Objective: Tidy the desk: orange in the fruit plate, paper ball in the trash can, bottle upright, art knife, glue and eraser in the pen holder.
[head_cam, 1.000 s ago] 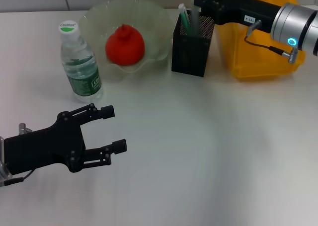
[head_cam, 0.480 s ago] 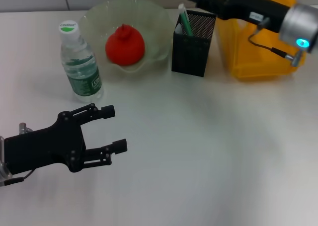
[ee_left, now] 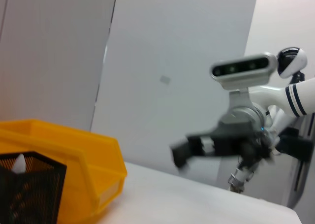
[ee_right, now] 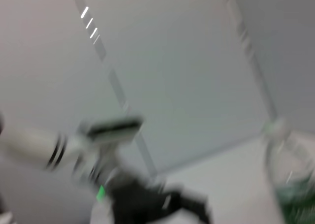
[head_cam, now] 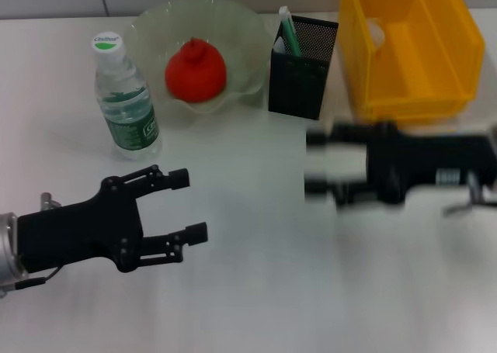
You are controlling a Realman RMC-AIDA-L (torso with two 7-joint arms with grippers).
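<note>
Worktop (head_cam: 256,291), pale and wide, fills the head view, with the task's things lined along the upper edge of the frame. Largest among them is the trash can (head_cam: 409,54) at upper right, its yellow walls open to the top so that waste can drop in; a whitish lump, likely the paper ball (head_cam: 376,32), lies against its inner left wall. At upper centre left sits the fruit plate (head_cam: 155,27), and the orange (head_cam: 195,70) rests in its hollow, where the ruffled rim keeps it from rolling. The bottle (head_cam: 124,97) stands upright at upper left, cap on top, just beside the plate. The pen holder (head_cam: 300,67) stands between plate and can, with a green stick and a white tip rising above its mesh; the eraser cannot be made out.

Right tool (head_cam: 324,167), blurred at centre right of the frame, hangs above bare surface below the holder and the can, with two fingers apart and nothing between them. Left tool (head_cam: 186,205), at lower left, hovers over bare surface below the bottle, fingers spread wide and empty. By this layout the tidying looks close to finished, with both arms clear of the objects.
</note>
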